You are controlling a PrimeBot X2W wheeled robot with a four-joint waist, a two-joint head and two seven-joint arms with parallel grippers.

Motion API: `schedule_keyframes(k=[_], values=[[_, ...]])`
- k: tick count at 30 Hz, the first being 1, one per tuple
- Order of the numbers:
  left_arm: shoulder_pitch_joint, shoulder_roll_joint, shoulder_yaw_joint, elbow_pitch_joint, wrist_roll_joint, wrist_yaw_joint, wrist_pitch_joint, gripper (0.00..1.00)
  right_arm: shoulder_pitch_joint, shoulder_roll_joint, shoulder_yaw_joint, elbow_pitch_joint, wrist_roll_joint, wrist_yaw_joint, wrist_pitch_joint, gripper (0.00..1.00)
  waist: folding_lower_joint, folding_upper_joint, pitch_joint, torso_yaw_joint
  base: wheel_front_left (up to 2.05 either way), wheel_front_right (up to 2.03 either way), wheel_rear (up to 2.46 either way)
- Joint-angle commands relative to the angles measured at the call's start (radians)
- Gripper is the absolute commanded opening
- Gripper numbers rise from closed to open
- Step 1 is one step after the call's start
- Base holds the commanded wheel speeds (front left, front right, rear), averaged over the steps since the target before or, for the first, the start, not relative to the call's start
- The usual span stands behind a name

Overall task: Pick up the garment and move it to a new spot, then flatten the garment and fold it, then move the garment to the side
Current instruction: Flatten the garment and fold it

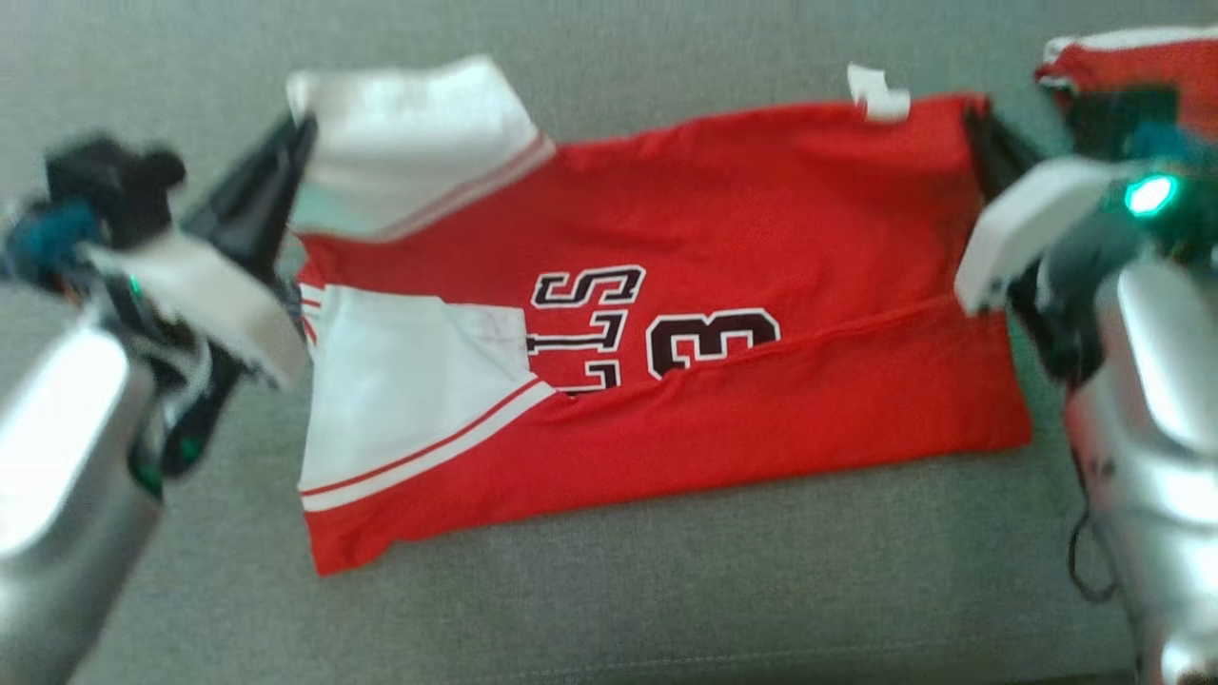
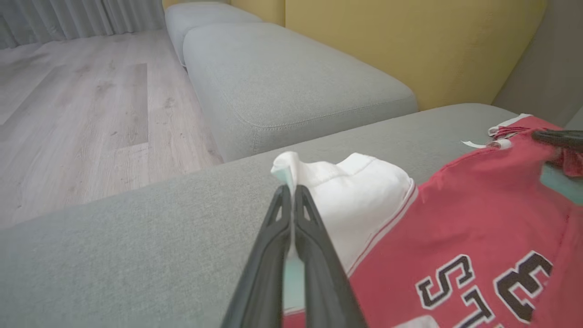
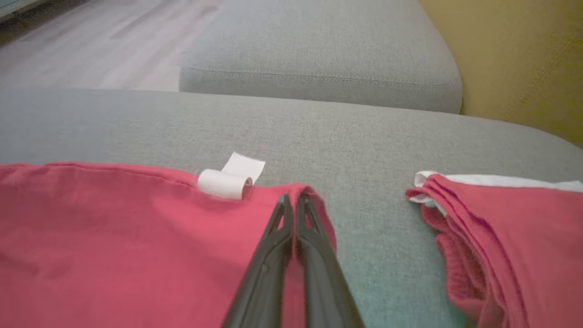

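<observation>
A red garment [image 1: 723, 219] with white sleeves and black numbers lies spread across the grey sofa cushion [image 1: 666, 590], its near edge folded over the print. My left gripper [image 1: 303, 128] is shut on the white sleeve corner [image 2: 291, 171] at the far left. My right gripper [image 1: 972, 119] is shut on the red far-right corner [image 3: 314, 196], next to a curled white label [image 3: 225, 182]. In the wrist views the garment [image 2: 460, 214] [image 3: 114, 237] spreads beside my left gripper [image 2: 291, 189] and under my right gripper [image 3: 294, 200].
A second red and white cloth [image 1: 1132, 62] [image 3: 501, 228] lies on the cushion to the right. A further grey cushion [image 2: 282, 86], a yellow backrest [image 2: 410, 41] and wooden floor [image 2: 82, 100] lie beyond.
</observation>
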Motion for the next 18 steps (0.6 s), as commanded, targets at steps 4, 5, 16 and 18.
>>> schedule_keyframes(k=[4, 5, 16, 18], values=[[0.102, 0.058, 0.049, -0.108, -0.02, 0.05, -0.033, 0.0, 0.099, -0.022, 0.014, -0.098, 0.032, 0.007, -0.007, 0.0, 0.0001, -0.0001, -0.089, 0.019, 0.0, 0.0, 0.0], [0.138, 0.058, 0.046, -0.126, -0.024, 0.061, -0.04, 0.0, 0.125, -0.025, 0.009, -0.113, 0.035, 0.007, -0.005, 0.0, 0.0001, -0.0001, -0.101, 0.023, 0.0, 0.0, 0.0], [0.41, 0.029, -0.005, -0.189, -0.049, 0.135, -0.121, 0.0, 0.332, -0.008, -0.084, -0.233, 0.017, 0.007, 0.033, 0.0, 0.0001, -0.0001, -0.167, 0.043, 0.0, 0.0, 0.0], [0.422, 0.009, -0.016, -0.167, -0.051, 0.137, -0.133, 0.0, 0.357, 0.0, -0.098, -0.244, 0.008, 0.007, 0.035, 0.0, 0.0001, -0.0001, -0.173, 0.044, 0.0, 0.0, 0.0]])
